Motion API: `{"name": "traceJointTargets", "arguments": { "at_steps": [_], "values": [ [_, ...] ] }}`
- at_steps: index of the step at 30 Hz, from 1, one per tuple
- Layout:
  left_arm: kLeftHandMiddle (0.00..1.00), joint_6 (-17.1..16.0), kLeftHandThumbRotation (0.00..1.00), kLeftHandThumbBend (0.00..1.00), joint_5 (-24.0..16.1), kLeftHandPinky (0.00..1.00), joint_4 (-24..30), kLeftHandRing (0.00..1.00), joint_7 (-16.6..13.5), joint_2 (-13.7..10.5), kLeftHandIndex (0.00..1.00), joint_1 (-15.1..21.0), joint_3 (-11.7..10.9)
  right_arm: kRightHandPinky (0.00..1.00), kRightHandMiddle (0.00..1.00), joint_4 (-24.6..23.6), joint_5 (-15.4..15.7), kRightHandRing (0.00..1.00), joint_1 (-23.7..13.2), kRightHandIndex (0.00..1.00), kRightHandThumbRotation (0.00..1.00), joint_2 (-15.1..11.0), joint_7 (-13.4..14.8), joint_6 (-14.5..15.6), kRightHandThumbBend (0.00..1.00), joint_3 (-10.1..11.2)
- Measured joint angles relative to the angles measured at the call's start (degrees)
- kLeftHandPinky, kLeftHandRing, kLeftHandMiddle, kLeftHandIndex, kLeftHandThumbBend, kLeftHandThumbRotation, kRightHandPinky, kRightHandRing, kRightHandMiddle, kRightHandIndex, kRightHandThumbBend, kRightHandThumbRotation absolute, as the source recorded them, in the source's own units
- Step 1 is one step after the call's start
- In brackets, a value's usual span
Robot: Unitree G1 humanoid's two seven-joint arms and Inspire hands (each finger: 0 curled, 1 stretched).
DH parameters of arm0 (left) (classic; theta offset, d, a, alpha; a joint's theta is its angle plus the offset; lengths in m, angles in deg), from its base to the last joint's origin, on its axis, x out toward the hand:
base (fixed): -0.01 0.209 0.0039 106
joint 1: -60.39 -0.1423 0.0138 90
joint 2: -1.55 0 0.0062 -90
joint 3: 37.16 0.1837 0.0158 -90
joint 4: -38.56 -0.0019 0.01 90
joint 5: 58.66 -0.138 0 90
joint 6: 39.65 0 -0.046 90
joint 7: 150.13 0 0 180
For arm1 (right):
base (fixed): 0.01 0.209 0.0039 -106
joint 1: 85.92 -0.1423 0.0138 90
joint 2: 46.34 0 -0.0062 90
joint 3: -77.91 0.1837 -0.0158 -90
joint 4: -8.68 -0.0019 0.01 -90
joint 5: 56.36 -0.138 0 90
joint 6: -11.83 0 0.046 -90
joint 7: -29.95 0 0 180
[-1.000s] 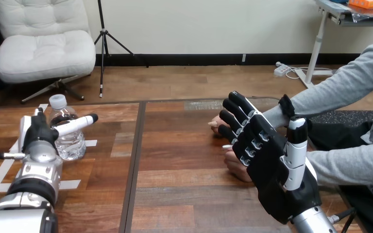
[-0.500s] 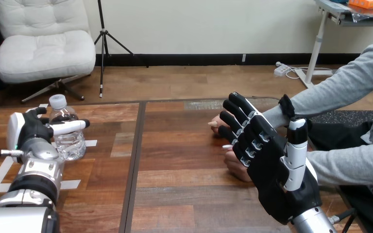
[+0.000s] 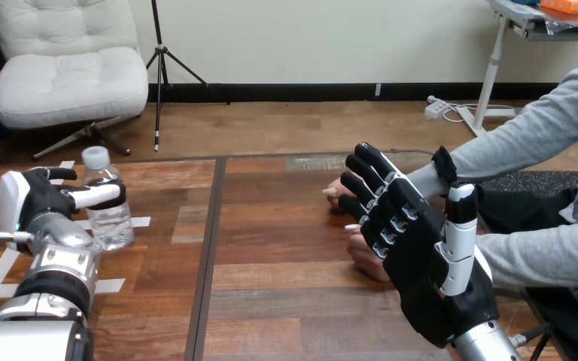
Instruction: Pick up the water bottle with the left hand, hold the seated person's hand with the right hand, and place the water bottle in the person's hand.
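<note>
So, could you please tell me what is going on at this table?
The robot's left hand has its thumb and fingers round the bottle, which stands upright on the table at the left. Its right hand is open, fingers straight, raised in front of the person's hands, which lie on the table at the right. It grips neither of them, and the bottle is not yet lifted.

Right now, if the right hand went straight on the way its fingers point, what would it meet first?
I can't say for sure. The person's upper hand shows on the table just beyond the right hand's straight fingers, but depth is unclear, so whether they touch, or would meet at all, can't be told.
</note>
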Motion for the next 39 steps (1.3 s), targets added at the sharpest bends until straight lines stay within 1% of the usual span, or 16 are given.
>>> {"name": "traceJointTargets", "arguments": {
  "at_steps": [8, 15, 25, 33, 39],
  "values": [
    [0.42, -0.01, 0.00, 0.81, -0.64, 0.28, -0.02, 0.35, -1.22, 0.06, 0.50, 0.00, 0.71, 0.97, 0.96, 0.00, -0.10, 0.97, 0.00, 0.93, 1.00, 0.01, 0.00, 0.00, 0.93, 0.07],
    [0.44, -0.06, 0.00, 0.77, -0.75, 0.33, -0.04, 0.39, -1.63, 0.19, 0.50, 0.00, 1.53, 0.97, 0.96, 0.00, -0.10, 0.97, 0.00, 0.93, 1.00, 0.01, 0.00, 0.00, 0.93, 0.13],
    [0.49, -0.79, 0.00, 0.73, -0.32, 0.38, -0.05, 0.44, -1.61, 0.32, 0.51, -0.01, 1.41, 0.95, 0.96, 0.00, -0.11, 0.97, 0.00, 0.93, 1.00, 0.03, 0.00, 0.00, 0.93, 0.18],
    [0.50, -2.09, 0.00, 0.73, -0.04, 0.39, -0.07, 0.45, -0.99, 0.32, 0.52, -0.03, 1.21, 0.95, 0.96, 0.00, -0.12, 0.97, 0.00, 0.94, 1.00, 0.06, 0.00, 0.00, 0.92, 0.18],
    [0.51, -2.36, 0.00, 0.73, 0.04, 0.40, -0.07, 0.45, -0.94, 0.36, 0.52, -0.03, 1.17, 0.95, 0.96, 0.00, -0.15, 0.97, 0.00, 0.94, 1.00, 0.06, 0.00, 0.00, 0.92, 0.19]
  ]
}}
